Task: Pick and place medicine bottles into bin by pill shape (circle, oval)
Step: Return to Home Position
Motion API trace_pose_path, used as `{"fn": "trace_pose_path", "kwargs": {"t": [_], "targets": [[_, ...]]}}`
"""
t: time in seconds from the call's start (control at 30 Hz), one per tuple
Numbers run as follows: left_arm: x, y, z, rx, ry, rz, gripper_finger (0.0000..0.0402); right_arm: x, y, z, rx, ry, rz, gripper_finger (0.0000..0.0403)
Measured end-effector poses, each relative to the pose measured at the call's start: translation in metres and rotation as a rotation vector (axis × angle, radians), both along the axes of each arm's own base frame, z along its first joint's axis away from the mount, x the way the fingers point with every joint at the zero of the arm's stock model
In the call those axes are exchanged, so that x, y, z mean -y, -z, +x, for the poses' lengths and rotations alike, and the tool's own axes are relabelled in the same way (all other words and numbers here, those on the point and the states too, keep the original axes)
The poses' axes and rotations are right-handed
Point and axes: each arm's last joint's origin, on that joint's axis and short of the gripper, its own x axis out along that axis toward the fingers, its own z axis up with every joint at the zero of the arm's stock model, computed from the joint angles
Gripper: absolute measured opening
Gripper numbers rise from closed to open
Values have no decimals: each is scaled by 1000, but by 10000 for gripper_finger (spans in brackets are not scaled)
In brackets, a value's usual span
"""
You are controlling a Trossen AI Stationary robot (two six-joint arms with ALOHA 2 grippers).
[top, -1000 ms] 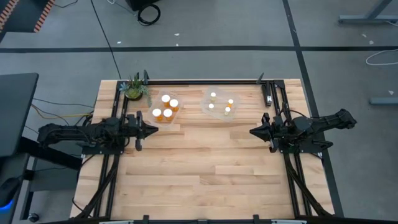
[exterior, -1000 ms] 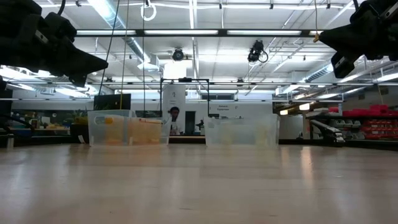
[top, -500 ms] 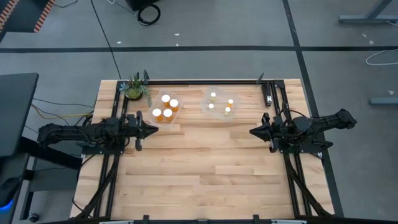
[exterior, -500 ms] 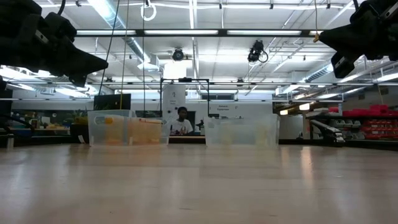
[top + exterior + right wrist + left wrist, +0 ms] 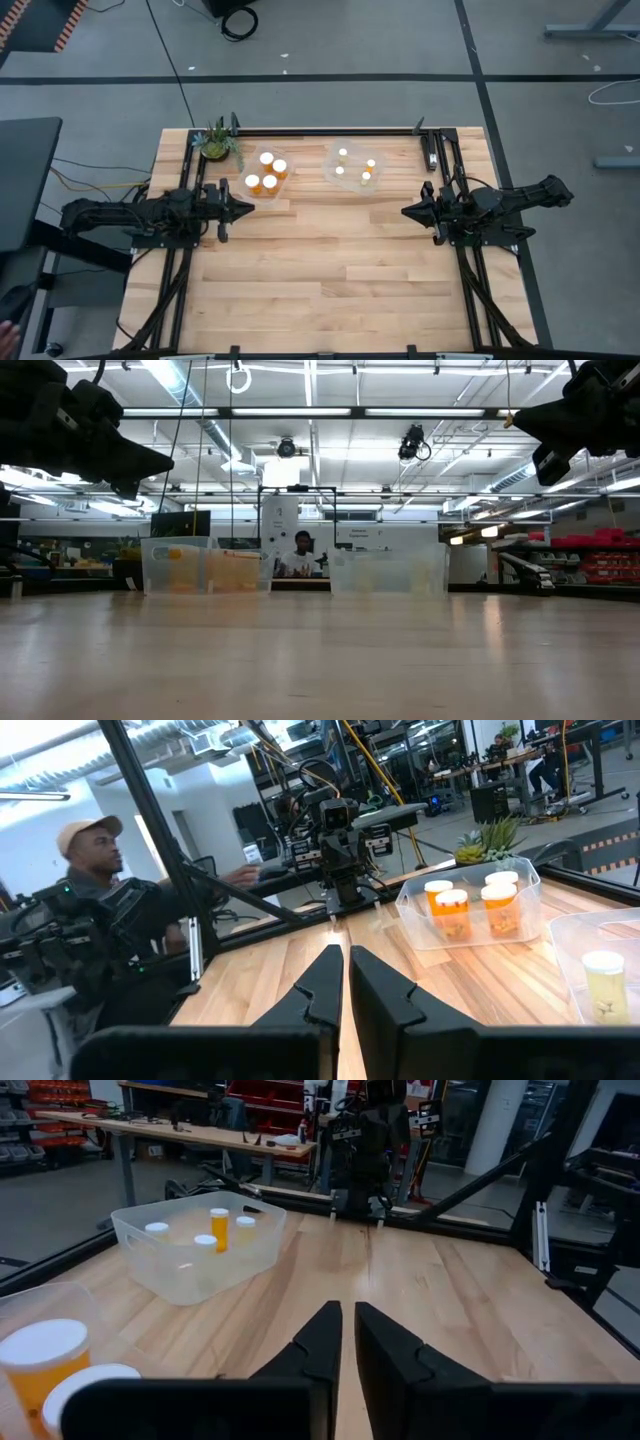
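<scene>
**Above the wooden table (image 5: 330, 285), both grippers hung shut and empty**

Between the left gripper's (image 5: 247, 208) jaws nothing was held. In the left wrist view its two dark fingers (image 5: 320, 1342) lay together with only a sliver between them, raised over bare boards. Behind those jaws and off toward the table's far corner sat a small potted plant (image 5: 217, 142). Just past the tips, on their far-edge side, stood the left clear bin (image 5: 288, 188). Inside it were four wide amber bottles (image 5: 266, 158), upright with white caps up.

Farther ahead of the left jaws, on the same far-edge side and nearer the right gripper, stood the right clear bin (image 5: 354, 186). It held four narrow bottles, one amber and three pale, each standing apart from the others. The two bins were near each other but not touching. In the low view a person (image 5: 302, 557) showed through the gap between them, far off in the room.

Facing the left jaws across the table, and well apart from them, hung the right gripper (image 5: 406, 212). Its jaws were also closed on nothing, with the fingers (image 5: 322, 982) nearly meeting in the right wrist view. The right bin lay just ahead of these tips on their far-edge side, and the left bin lay farther ahead, beyond it. Off to the left of the right jaws, beside the left arm, that view showed a person in a tan cap (image 5: 85, 830).
</scene>
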Motion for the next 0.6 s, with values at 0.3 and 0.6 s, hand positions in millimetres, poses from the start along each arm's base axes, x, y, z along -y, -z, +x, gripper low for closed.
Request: {"fn": "trace_pose_path", "kwargs": {"t": [0.3, 0.6], "targets": [[0, 0, 0, 0, 0, 0, 28, 0, 0, 0, 0, 0, 0, 31], [0, 0, 0, 0, 0, 0, 40, 0, 0, 0, 0, 0, 0, 31]]}}
